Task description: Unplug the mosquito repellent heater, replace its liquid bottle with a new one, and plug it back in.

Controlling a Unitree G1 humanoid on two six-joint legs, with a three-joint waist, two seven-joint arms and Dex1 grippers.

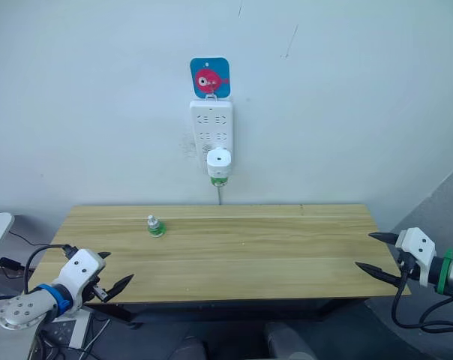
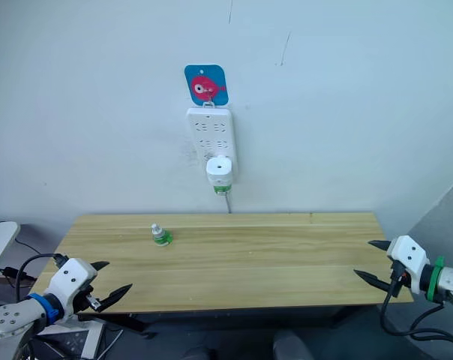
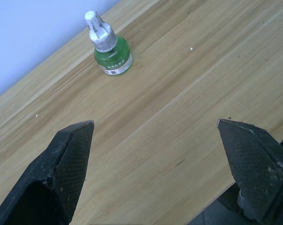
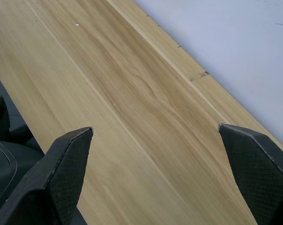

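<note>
Heater: the mosquito repellent heater (image 1: 219, 162) is plugged into the lowest socket of the white power strip (image 1: 211, 127), which hangs upright on the wall (image 1: 346, 112) above the far edge of the surface.
Old bottle: the liquid bottle (image 1: 219, 180), green, sits screwed into the underside of the heater, hanging just above the strip's cable.
New bottle: the new one (image 1: 156, 226) stands upright on the wooden surface (image 1: 249, 255), left of centre and nearer the far edge, its whitish cap on; well apart from both end effectors.
Hook: a blue square hook plate with a pink round figure (image 1: 210, 77) holds the top of the power strip.
Left end effector: the left end effector (image 1: 112, 272) hovers at the near left corner of the surface, fingers spread wide, nothing between them; its wrist view looks toward the capped bottle.
Right end effector: the right end effector (image 1: 376, 252) hovers at the near right edge of the surface, fingers spread wide and empty.
</note>
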